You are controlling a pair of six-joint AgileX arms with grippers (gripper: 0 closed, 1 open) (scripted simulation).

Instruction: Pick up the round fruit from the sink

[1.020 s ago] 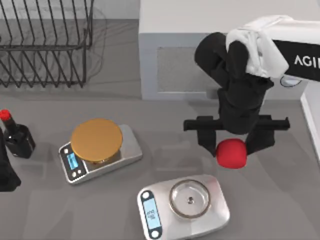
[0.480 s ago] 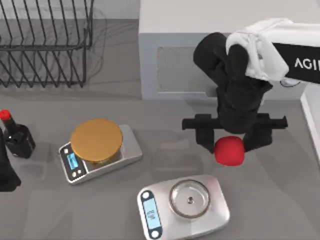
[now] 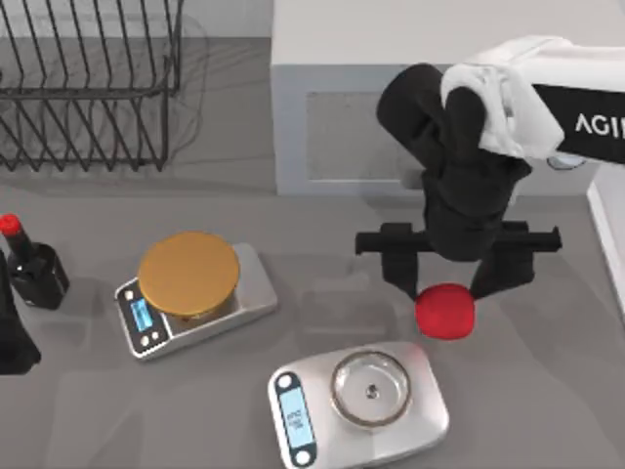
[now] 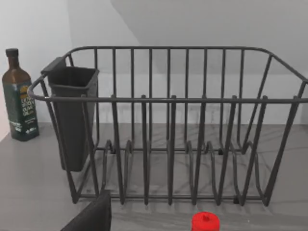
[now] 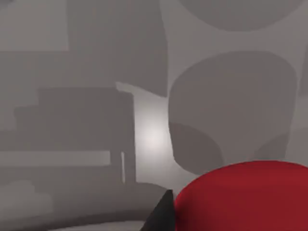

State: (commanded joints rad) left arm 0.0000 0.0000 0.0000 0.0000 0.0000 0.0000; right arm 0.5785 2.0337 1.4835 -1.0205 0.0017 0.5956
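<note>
The right arm's black two-finger gripper (image 3: 444, 293) hangs over the grey table's (image 3: 322, 293) right half, its fingers clamped on the small smooth bright red ball (image 3: 445, 311), the round fruit. The ball sits between the fingertips, just above and beyond the silver kitchen scale with a round steel plate (image 3: 358, 403). The hold seems to catch only the ball's upper part, so the smooth skin could squirt out and drop onto that scale. Being a sphere, it has no long axis and points nowhere. The left arm (image 3: 12, 332) stays parked at the table's left edge.
</note>
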